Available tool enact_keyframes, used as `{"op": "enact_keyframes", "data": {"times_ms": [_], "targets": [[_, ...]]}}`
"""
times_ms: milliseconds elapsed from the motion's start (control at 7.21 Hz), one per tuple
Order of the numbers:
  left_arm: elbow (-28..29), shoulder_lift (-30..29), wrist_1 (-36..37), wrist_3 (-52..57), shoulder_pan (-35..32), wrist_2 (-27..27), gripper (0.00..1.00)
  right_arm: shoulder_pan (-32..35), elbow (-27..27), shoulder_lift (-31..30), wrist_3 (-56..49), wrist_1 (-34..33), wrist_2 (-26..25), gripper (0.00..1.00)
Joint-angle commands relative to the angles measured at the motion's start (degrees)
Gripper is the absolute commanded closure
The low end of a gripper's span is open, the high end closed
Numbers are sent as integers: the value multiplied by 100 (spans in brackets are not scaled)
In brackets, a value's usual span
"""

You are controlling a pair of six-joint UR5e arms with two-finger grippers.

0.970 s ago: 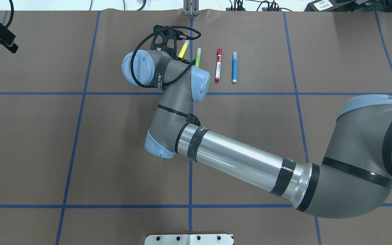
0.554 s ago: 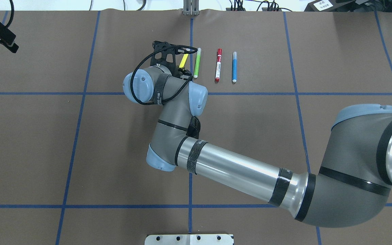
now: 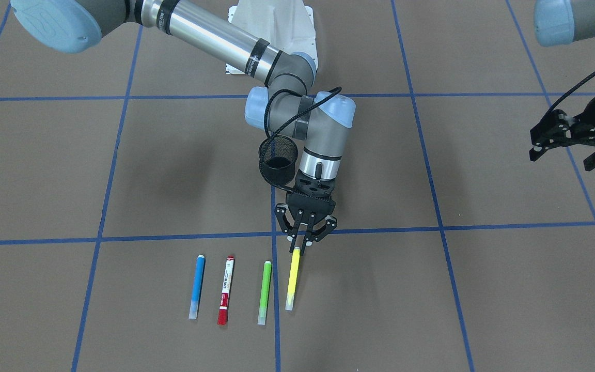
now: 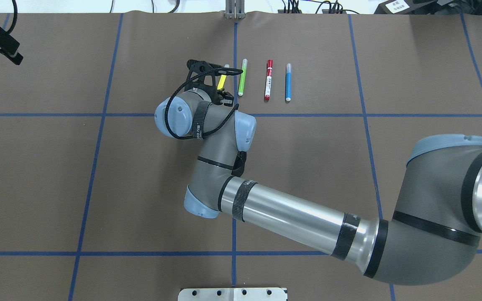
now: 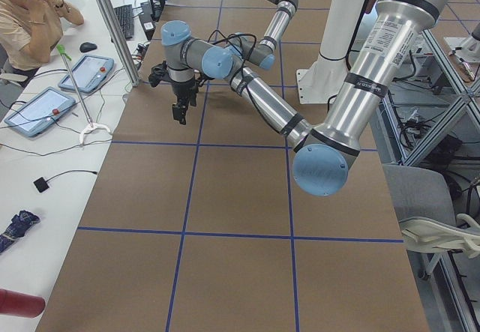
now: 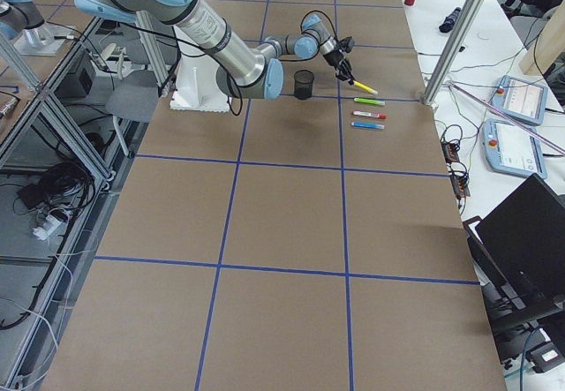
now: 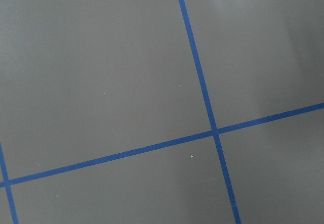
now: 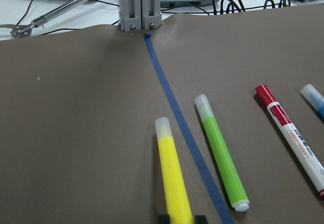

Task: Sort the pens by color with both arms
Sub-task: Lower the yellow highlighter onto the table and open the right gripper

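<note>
Matt brown worktop [image 4: 57,167] with blue tape lines [image 4: 233,267]; smooth plastic yellow pen [image 8: 173,178], frosted translucent cap [image 8: 162,127]; polished metal right arm [image 4: 291,213] tube.

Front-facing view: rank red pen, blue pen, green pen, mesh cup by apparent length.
1. red pen, marginally the longest.
2. blue pen and green pen: they look alike, so I'm not ranking them.
3. mesh cup, clearly the shortest as seen.

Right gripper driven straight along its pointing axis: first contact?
The right gripper pinches the yellow pen, which lies along that line. Beyond it, probably bare table; depth is unclear. The green pen sits off to the side.
</note>
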Motion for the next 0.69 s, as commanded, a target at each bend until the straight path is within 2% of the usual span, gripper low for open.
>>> {"op": "enact_keyframes", "data": {"times_ms": [0,139,277,416,554], "targets": [[0,2,0,0,0,0,0,-4,-4,4,-12,10,-35,74],[0,2,0,0,0,0,0,5,-4,4,-47,10,-35,71],[0,2,0,0,9,0,0,5,-4,4,-90,1,-44,26],[0,2,0,0,0,0,0,14,-4,4,-143,10,-27,0],[9,-7,0,0,0,0,0,31,22,30,-344,10,-1,0]]}}
